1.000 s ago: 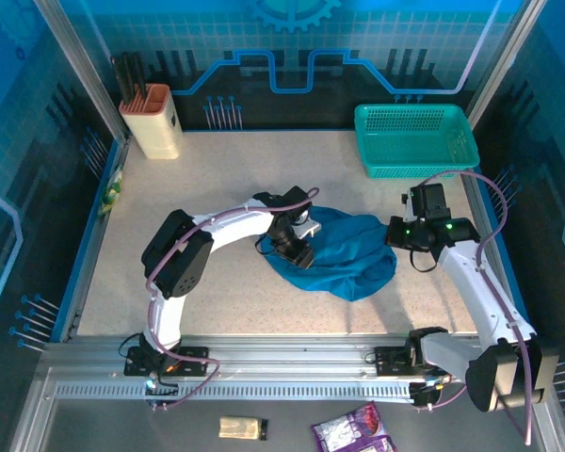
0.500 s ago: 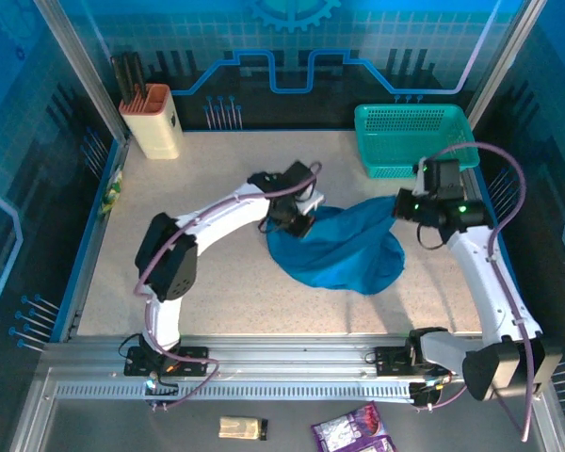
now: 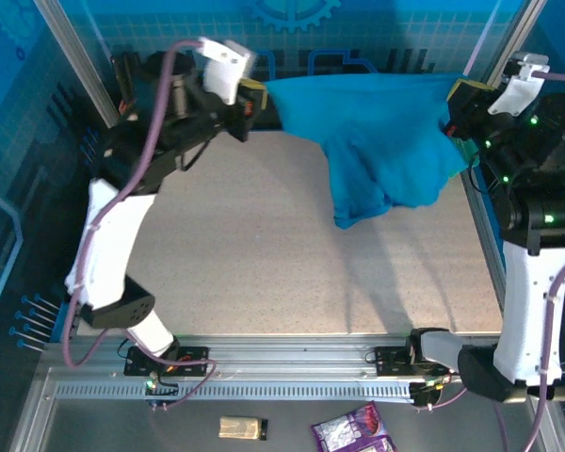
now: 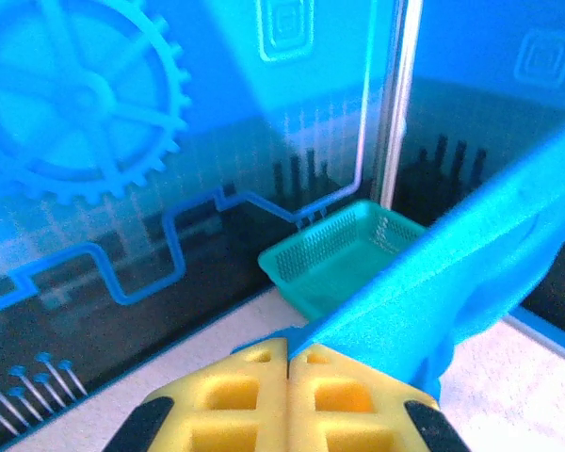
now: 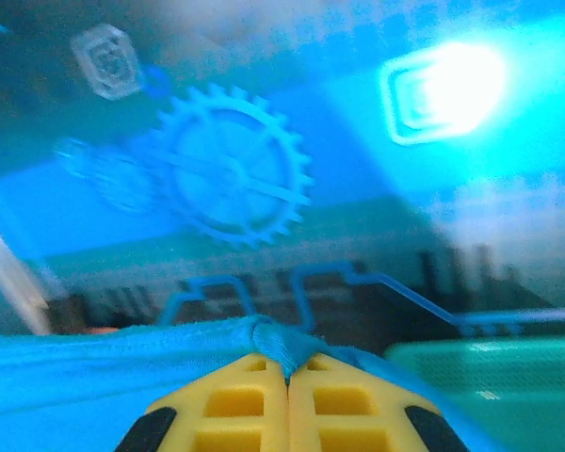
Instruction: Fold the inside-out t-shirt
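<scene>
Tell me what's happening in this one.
Two robot arms hold a blue t-shirt in the air above the table, stretched between them. The left gripper is shut on one edge at the far left, the right gripper on the other edge at the far right. Its bulk hangs lower toward the right; no fold is made yet.

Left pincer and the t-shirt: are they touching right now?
Touching: the left wrist view shows the left pincer shut, pinching the t-shirt edge between its tips.

Speckled beige table (image 3: 264, 245), teal mesh basket (image 4: 348, 259) standing on it by the back wall
</scene>
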`<state>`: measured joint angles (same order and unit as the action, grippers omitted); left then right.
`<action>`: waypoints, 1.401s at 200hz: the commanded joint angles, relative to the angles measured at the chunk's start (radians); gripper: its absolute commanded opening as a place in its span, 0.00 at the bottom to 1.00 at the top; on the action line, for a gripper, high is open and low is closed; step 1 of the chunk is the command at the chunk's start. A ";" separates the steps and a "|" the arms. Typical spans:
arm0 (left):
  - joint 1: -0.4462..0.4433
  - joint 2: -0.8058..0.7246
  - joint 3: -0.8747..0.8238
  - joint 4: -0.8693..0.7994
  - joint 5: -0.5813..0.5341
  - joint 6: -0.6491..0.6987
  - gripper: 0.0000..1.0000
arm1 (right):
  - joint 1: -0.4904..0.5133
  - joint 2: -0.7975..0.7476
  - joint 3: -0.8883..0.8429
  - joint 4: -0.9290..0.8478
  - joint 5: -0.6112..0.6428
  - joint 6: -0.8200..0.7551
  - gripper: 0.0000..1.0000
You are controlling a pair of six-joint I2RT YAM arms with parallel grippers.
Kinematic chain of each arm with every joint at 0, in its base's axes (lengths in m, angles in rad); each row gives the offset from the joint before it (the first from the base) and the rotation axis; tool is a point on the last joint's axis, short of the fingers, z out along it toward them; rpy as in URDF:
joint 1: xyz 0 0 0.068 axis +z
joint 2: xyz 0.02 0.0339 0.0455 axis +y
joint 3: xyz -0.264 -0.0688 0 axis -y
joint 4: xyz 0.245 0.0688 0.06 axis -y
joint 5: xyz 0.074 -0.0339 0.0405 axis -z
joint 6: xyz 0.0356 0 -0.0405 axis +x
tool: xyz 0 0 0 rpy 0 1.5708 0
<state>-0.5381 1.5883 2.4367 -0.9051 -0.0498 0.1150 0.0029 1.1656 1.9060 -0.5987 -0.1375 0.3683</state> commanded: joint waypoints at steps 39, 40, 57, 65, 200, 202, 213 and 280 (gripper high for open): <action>0.079 -0.225 -0.135 0.125 -0.114 -0.014 0.00 | 0.065 -0.012 -0.103 0.284 -0.281 0.142 0.00; 0.079 -0.225 -0.135 0.126 -0.114 -0.014 0.00 | 0.066 -0.013 -0.104 0.286 -0.281 0.142 0.00; 0.079 -0.212 -0.142 0.131 -0.111 -0.018 0.00 | 0.082 -0.017 -0.127 0.293 -0.262 0.126 0.00; 0.080 -0.195 -0.142 0.128 -0.110 -0.019 0.00 | 0.082 -0.017 -0.147 0.282 -0.238 0.123 0.00; 0.005 0.419 0.047 -0.177 0.295 -0.028 0.00 | 0.068 0.005 -0.634 -0.010 -0.051 -0.037 0.44; 0.002 0.416 0.044 -0.180 0.293 -0.020 0.00 | 0.068 0.006 -0.632 -0.001 -0.080 -0.044 0.44; -0.021 0.401 0.018 -0.194 0.290 0.019 0.00 | 0.071 0.018 -0.620 0.047 -0.204 -0.083 0.46; -0.121 0.174 -0.288 -0.132 0.327 0.196 0.00 | 0.220 0.133 -0.544 0.106 -0.573 -0.629 0.54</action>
<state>-0.6407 1.8679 2.2337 -1.0645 0.2260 0.2119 0.1787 1.2613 1.3258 -0.4953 -0.5301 0.0551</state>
